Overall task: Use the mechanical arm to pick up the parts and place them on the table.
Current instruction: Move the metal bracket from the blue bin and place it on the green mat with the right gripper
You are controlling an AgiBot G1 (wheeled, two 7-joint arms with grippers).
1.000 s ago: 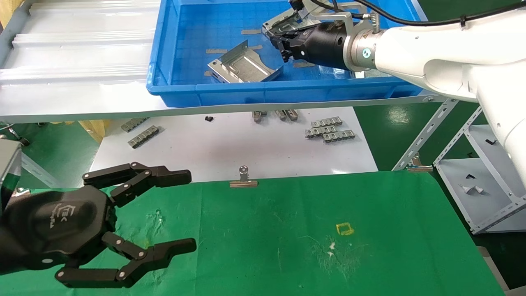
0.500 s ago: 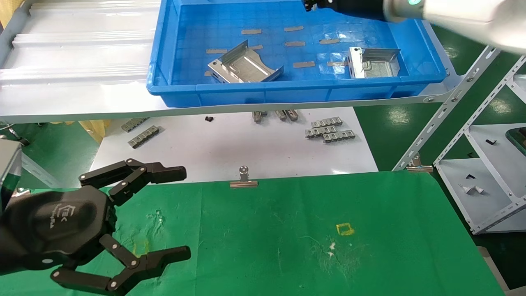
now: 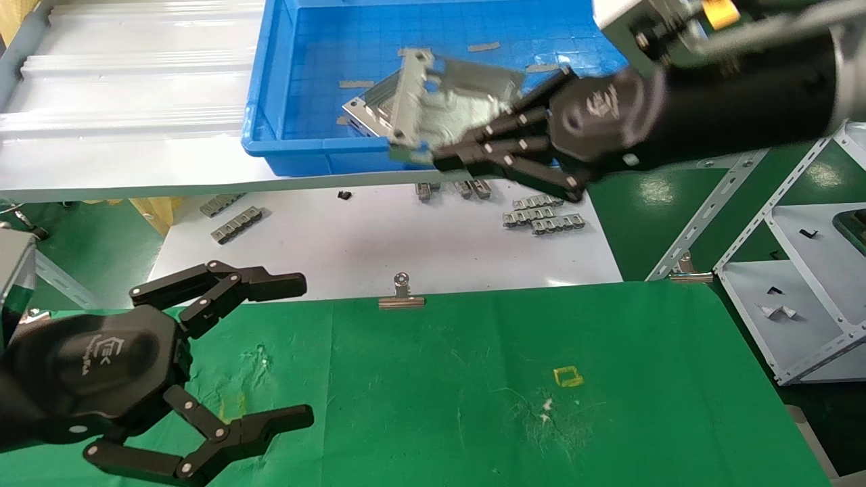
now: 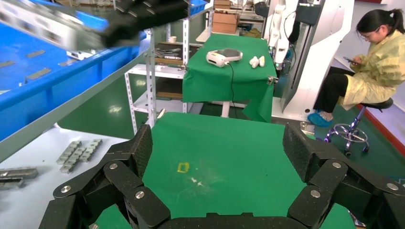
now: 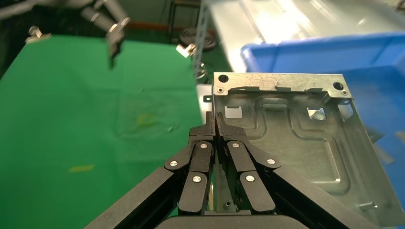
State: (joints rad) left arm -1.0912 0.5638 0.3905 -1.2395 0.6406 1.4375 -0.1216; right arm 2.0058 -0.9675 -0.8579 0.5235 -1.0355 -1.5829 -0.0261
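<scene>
One metal part [image 3: 454,101] pinched in my right gripper [image 3: 450,157], held above the blue bin's [image 3: 284,145] front edge | my left gripper [image 3: 301,352] spread wide over the green table [image 3: 473,406].

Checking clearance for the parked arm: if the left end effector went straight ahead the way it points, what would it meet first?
Nothing, it seems: the left end effector is open over bare green table; past its edge, depth is unclear.

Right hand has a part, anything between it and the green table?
Nothing visible blocks it. The right hand holds the part above the blue bin's front wall; the green table is bare apart from the left hand, open at its left edge.
</scene>
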